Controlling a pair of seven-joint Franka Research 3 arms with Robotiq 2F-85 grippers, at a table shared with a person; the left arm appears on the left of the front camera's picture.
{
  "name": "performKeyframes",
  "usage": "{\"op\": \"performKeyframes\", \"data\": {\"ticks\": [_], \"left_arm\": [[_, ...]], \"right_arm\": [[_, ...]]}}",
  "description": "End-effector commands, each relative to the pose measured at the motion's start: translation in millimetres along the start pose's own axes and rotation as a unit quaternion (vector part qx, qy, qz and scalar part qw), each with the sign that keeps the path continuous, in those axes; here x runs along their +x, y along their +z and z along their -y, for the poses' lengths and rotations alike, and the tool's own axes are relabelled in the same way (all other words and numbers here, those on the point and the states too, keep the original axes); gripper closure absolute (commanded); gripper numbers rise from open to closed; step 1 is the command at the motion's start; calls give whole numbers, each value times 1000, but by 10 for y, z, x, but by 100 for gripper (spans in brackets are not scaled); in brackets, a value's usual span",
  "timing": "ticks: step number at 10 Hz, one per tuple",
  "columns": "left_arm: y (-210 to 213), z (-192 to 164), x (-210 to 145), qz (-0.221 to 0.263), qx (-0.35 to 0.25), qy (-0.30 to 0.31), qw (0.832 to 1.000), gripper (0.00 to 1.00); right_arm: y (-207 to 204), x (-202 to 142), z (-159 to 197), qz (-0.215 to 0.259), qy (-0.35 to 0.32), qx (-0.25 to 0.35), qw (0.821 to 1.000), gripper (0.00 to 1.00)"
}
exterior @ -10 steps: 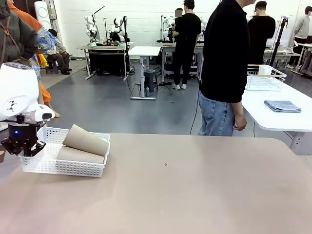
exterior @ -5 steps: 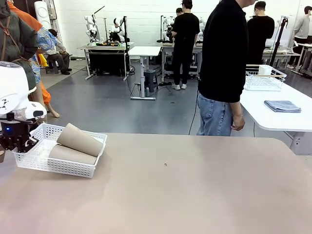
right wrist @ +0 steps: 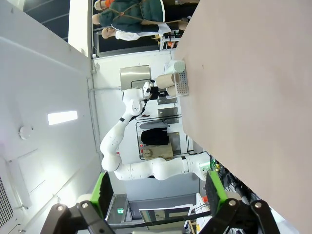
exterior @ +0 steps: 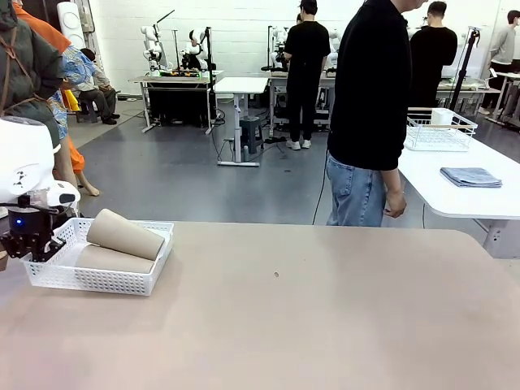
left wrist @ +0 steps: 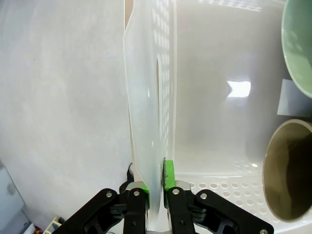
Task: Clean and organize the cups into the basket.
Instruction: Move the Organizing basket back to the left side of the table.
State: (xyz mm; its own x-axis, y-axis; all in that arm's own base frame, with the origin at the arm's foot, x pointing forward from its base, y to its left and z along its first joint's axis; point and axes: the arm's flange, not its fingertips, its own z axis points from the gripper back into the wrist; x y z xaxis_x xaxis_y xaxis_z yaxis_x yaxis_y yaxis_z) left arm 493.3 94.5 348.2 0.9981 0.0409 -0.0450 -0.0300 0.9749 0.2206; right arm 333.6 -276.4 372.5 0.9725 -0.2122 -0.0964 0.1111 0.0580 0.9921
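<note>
Basket [exterior: 97,279]: white plastic, lattice-perforated sides, smooth translucent wall up close; cups [exterior: 123,234]: matt tan, one pale green [left wrist: 298,44], smooth; table [exterior: 325,317]: matt beige, smooth; gripper pads [left wrist: 168,174]: green, on black glossy fingers

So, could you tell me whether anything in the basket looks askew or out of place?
Yes: the top tan cup lies slanted across the one beneath, its open end poking above the basket rim. The basket sits at the table's left edge, the left claw shut on its end wall.
</note>
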Motion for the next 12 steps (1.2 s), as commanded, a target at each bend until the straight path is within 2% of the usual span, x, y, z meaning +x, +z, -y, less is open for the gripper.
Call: {"op": "performKeyframes", "data": {"ticks": [1, 2, 3, 4, 6, 7, 8, 9, 12], "left_arm": [[-207, 82, 108, -20, 4, 26, 999, 94], [-211, 70, 102, -16, -8, 31, 999, 49], [-190, 62, 100, -10, -14, 29, 999, 34], [-154, 56, 95, -6, -12, 27, 1000, 0], [-106, 27, 84, -3, -16, 29, 999, 0], [-65, 12, 83, -2, -22, 28, 999, 13], [-8, 5, 68, 1, -26, 27, 999, 3], [50, -11, 55, 5, -30, 28, 999, 0], [125, -53, 40, 3, -32, 33, 999, 0]], "right_arm": [[0, -20, 9, -2, 8, 6, 1000, 0], [0, -20, 9, -2, 8, 6, 1000, 0], [0, -20, 9, -2, 8, 6, 1000, 0], [0, -20, 9, -2, 8, 6, 1000, 0], [0, -20, 9, -2, 8, 6, 1000, 0], [0, -20, 9, -2, 8, 6, 1000, 0], [0, -20, 9, -2, 8, 6, 1000, 0], [0, -20, 9, -2, 8, 6, 1000, 0], [0, -20, 9, -2, 8, 6, 1000, 0]]}}
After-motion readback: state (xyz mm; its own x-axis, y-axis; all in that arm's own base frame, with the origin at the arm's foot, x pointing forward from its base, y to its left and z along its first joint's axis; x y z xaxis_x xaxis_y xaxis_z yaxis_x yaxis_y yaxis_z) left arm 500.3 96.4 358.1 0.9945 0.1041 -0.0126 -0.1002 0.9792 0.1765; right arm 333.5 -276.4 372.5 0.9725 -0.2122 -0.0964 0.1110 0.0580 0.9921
